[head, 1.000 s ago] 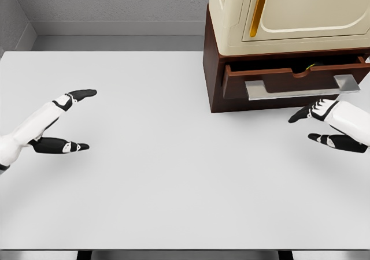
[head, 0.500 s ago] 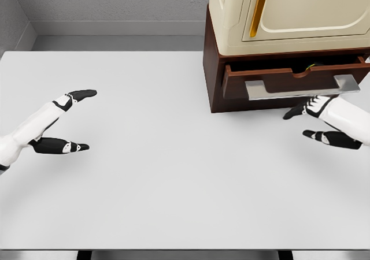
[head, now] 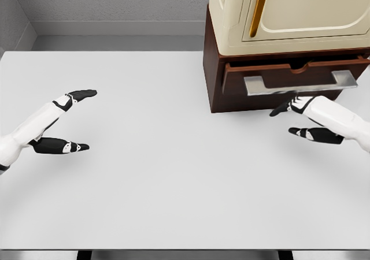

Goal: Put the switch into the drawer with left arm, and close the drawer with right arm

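1. Your left robot hand [head: 60, 121] sits at the left of the white surface [head: 150, 167], well apart from the cabinet; its thumb and fingers are spread wide and it holds nothing.
2. Your right robot hand [head: 300, 120] comes in from the right edge and hovers just below the drawer front, close to the cabinet's foot. Its fingers [head: 282, 108] are stretched out and parted from the thumb, gripping nothing; you cannot tell from this view whether the fingertips touch the wood.
3. The drawer [head: 289, 75] is in the dark brown base [head: 214, 69] of the cabinet, at the upper right of the surface. It shows only a narrow gap along its top edge, so it is nearly shut but not flush.
4. The drawer's flat grey handle [head: 298, 82] runs across its front, just above your right robot hand.
5. You cannot see the switch: it is nowhere on the surface, and the drawer's inside is hidden from this angle.
6. A cream-coloured unit [head: 289, 11] with a yellow strip [head: 258, 8] down its front stands on top of the brown base.
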